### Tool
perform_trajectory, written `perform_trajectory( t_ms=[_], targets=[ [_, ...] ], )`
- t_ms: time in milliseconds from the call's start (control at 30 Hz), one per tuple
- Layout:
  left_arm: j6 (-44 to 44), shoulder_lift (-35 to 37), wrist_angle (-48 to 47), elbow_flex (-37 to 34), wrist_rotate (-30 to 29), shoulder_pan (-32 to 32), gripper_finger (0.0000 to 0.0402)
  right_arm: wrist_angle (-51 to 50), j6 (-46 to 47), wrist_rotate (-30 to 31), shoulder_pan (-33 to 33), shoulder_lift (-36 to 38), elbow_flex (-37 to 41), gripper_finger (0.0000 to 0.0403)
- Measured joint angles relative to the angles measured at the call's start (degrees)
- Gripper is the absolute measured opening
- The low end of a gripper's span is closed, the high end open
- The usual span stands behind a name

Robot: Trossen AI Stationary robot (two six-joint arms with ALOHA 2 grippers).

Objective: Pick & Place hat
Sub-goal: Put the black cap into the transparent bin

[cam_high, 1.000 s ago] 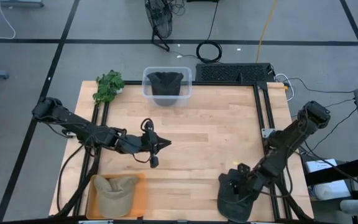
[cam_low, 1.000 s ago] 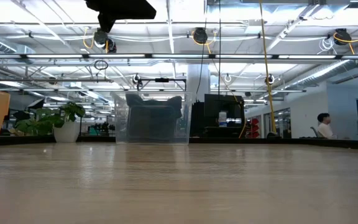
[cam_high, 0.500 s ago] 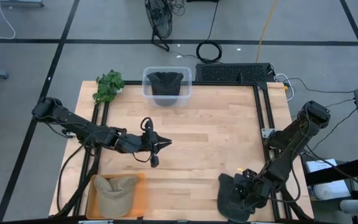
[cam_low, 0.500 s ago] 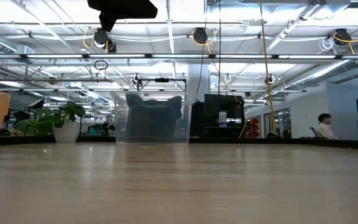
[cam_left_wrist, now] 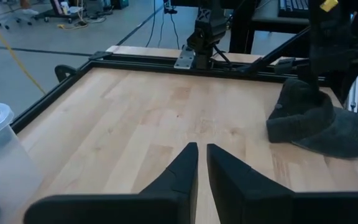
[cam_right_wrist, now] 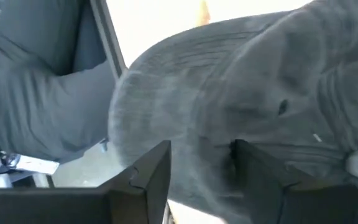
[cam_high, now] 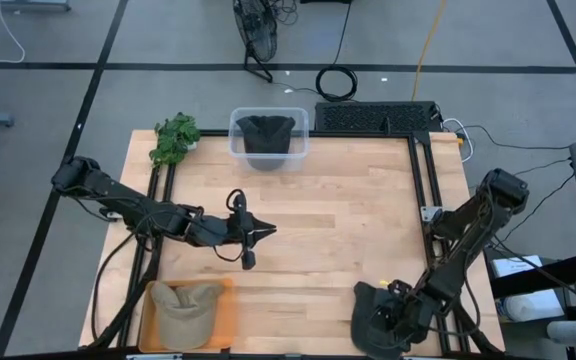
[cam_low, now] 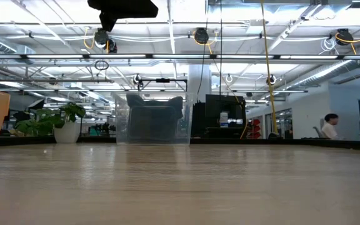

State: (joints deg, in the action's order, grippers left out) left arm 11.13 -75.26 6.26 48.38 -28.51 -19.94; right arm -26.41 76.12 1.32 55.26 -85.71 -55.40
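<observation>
At the table's near-right corner, right tool (cam_high: 386, 322) straddles dark hat (cam_high: 373, 318).

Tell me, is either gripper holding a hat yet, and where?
None held. The right gripper is down over the dark grey hat, its open fingers astride the crown fabric. The left gripper hangs empty over mid-table.

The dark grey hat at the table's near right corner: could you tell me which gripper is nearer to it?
Right. The right gripper is down on the dark grey hat, open; the left gripper hangs over mid-table, well away.
</observation>
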Motion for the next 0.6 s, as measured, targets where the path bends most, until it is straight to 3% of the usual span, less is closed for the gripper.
perform_trajectory(
  t_ms=[600],
  targets=[
    [-0.02,0.0,-0.02,0.0,0.04,0.0,0.0047,-1.67,2.18,0.37,1.49,-0.49,0.02,0.0084]
  ],
)
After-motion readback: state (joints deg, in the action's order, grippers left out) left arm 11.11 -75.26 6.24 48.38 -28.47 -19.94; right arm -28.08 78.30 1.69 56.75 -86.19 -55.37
